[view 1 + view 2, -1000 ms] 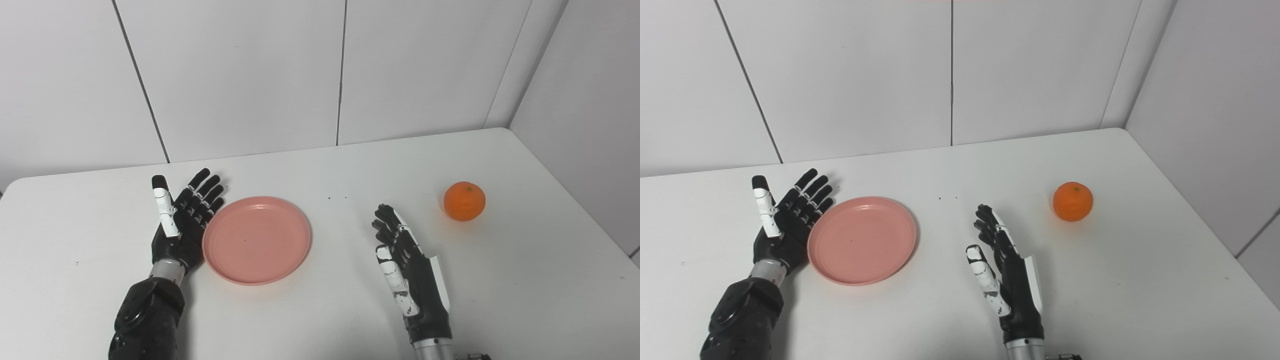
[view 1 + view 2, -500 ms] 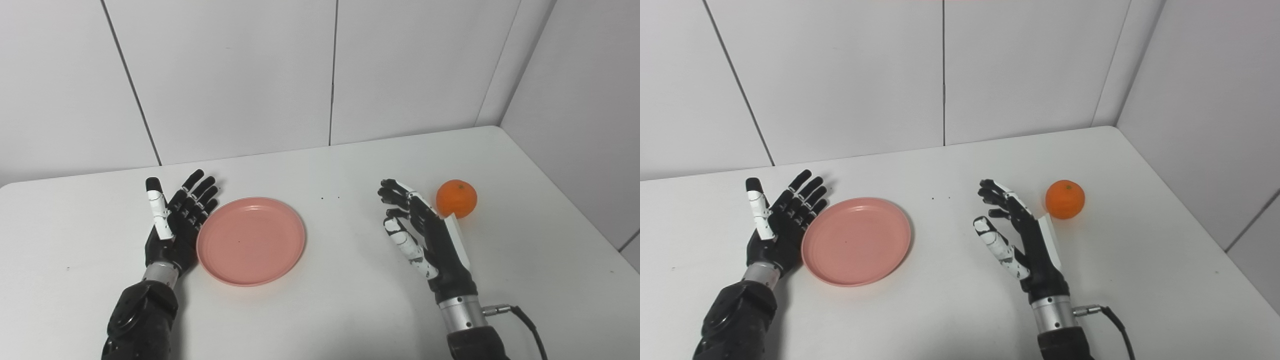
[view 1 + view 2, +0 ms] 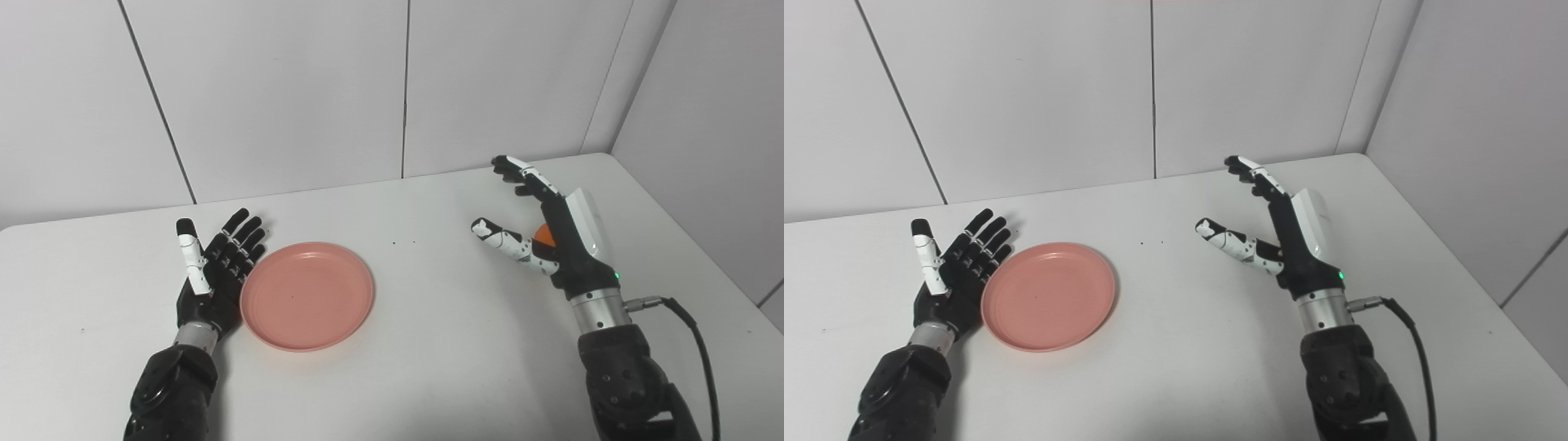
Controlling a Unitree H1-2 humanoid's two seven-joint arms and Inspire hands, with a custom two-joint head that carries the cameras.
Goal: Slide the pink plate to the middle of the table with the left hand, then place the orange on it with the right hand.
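The pink plate (image 3: 306, 296) lies flat on the white table (image 3: 441, 355), left of its middle. My left hand (image 3: 214, 275) rests open, palm up, fingers spread, against the plate's left rim. My right hand (image 3: 560, 236) is raised at the right side of the table, open, with thumb and fingers wide apart. The orange (image 3: 544, 235) sits right behind its palm, and only a small orange patch shows between thumb and palm in the left eye view. In the right eye view the right hand (image 3: 1292, 242) hides the orange fully. I cannot tell whether the hand touches it.
White wall panels close off the table's back edge and right side, meeting in the corner (image 3: 603, 150). A black cable (image 3: 689, 331) loops out from my right wrist over the table's right part.
My right hand has risen and gone forward to the right, from beside the orange to in front of it, covering it. The left hand and plate have stayed put; the camera shifted slightly.
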